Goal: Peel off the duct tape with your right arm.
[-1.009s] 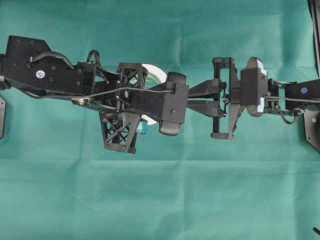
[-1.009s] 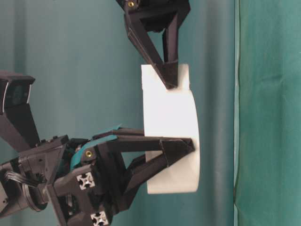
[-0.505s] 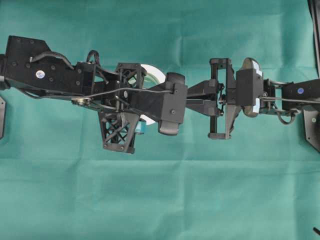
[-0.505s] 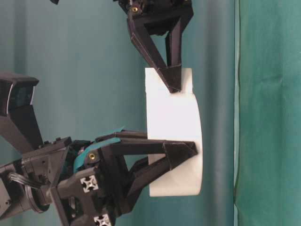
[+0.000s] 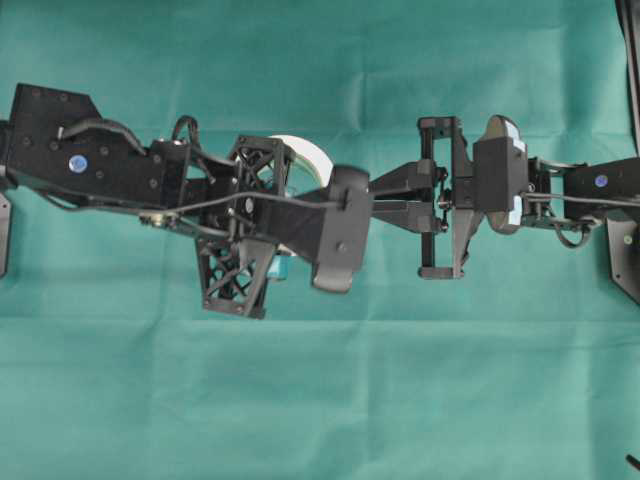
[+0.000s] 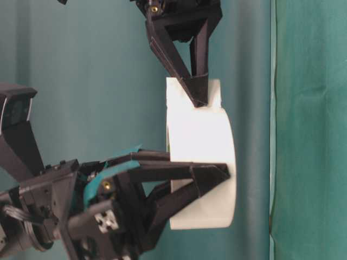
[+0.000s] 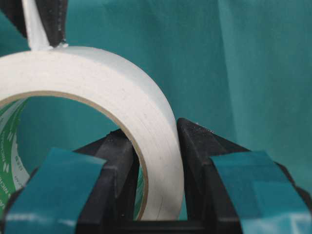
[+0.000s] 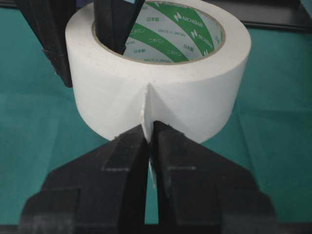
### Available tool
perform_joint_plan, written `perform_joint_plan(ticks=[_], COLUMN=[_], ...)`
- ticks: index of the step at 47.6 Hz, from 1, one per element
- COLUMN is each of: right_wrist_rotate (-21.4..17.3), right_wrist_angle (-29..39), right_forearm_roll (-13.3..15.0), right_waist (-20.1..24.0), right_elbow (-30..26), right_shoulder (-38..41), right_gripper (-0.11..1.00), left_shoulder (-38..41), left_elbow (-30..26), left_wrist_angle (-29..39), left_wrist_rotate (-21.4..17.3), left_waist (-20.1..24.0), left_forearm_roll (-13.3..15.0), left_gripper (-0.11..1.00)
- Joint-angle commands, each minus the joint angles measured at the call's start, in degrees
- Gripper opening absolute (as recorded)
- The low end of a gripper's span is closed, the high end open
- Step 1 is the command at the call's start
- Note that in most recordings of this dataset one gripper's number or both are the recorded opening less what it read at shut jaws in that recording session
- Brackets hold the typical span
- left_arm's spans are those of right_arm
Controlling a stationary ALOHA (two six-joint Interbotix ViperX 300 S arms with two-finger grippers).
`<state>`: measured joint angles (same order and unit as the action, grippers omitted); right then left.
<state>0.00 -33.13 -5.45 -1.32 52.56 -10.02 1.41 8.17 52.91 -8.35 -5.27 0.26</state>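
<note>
The duct tape, a white roll with green print inside its core, is held up off the green cloth. My left gripper, with teal pads, is shut on the roll's wall, one finger inside the core and one outside. In the table-level view that gripper clamps the roll's lower part. The right arm's gripper is shut on the loose strip end, which stands out from the roll's side. It comes in from above in the table-level view. From overhead, only an arc of the roll shows behind the left arm.
Green cloth covers the table. Both arms meet in a line across the middle of the overhead view, and the left wrist camera covers the right fingers' tips. A dark object stands at the top right edge.
The right gripper came a little closer to the roll, still pinching the strip end. The left arm tilted slightly and shifted the roll a little.
</note>
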Motion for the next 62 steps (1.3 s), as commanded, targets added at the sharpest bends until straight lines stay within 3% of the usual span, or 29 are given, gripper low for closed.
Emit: perform_joint_plan(ticks=[1, 7, 12, 62], right_wrist_rotate=[0.09, 0.09, 0.09, 0.18], right_wrist_angle=[-0.79, -0.79, -0.79, -0.88], right_forearm_roll=[-0.26, -0.26, -0.26, -0.09], right_waist=[-1.85, -2.29, -2.99, -12.04], right_elbow=[-0.7, -0.53, -0.53, -3.78], right_shoulder=[-0.88, -0.88, -0.88, 2.64], right_gripper=[-0.09, -0.09, -0.09, -0.09], left_shoulder=[-1.85, -1.76, -1.76, -1.85], left_elbow=[-0.18, 0.35, 0.35, 0.0], left_wrist_angle=[-0.35, -0.26, -0.26, -5.62], left_wrist_rotate=[-3.25, -8.61, -10.9, -23.29], left_waist=[-3.34, -5.36, -6.68, -13.1], left_forearm_roll=[0.26, 0.44, 0.53, 0.62], left_gripper=[0.2, 0.2, 0.2, 0.2])
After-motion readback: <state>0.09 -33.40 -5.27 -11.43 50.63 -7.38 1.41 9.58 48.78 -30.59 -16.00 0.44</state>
